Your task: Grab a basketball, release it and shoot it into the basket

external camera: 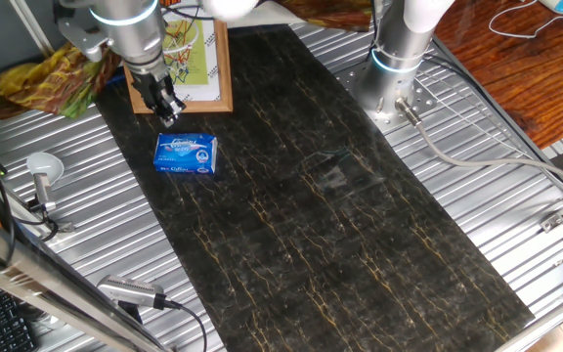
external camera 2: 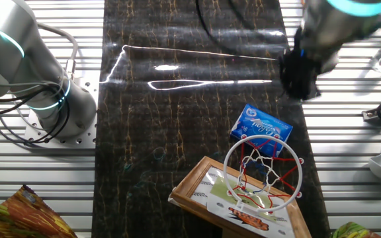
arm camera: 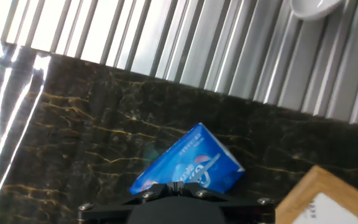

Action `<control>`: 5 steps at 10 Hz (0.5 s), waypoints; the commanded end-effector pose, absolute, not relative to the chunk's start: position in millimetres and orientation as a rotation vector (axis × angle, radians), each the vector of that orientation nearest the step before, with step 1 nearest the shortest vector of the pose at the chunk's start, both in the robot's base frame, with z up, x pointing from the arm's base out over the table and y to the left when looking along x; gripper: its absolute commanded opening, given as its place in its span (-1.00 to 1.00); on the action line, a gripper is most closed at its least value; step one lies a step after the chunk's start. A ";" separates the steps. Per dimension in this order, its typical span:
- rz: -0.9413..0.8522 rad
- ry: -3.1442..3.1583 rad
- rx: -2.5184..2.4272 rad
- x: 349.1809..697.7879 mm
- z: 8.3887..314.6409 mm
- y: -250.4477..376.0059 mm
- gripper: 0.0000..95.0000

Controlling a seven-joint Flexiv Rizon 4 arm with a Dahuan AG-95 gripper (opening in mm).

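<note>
The basketball shows in no view. The basket's hoop with red-and-white net stands on its wooden-framed backboard, which lies flat on the dark mat. The backboard also shows in one fixed view and in the hand view. My gripper hangs over the front edge of the backboard, just behind the blue-and-white packet. In the other fixed view the gripper is blurred, up and right of the hoop. In the hand view the gripper has its jaws closed together, nothing orange between them.
The blue packet lies by the hoop and fills the lower middle of the hand view. A second arm's base stands on the ribbed metal table beside the mat. A white ladle lies at the left.
</note>
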State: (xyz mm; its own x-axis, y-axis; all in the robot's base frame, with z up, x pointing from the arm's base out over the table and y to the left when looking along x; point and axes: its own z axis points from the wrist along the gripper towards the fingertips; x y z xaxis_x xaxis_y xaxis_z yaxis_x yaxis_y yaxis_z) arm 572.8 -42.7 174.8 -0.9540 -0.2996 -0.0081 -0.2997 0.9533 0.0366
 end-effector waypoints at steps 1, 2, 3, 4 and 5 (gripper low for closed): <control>0.084 3.102 -0.465 573.4 157.8 -43.6 -1.00; 0.076 3.104 -0.463 573.0 154.0 -43.6 -1.00; 0.077 3.103 -0.468 572.7 150.9 -43.7 -1.00; 0.071 3.101 -0.474 572.9 151.1 -43.4 -1.00; 0.068 3.100 -0.478 573.4 152.2 -43.0 -1.00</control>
State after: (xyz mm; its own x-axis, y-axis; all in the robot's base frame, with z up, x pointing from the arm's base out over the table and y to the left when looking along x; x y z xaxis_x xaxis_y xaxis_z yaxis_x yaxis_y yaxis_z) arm 573.0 -43.1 152.2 -0.9530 -0.3027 -0.0104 -0.3029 0.9521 0.0415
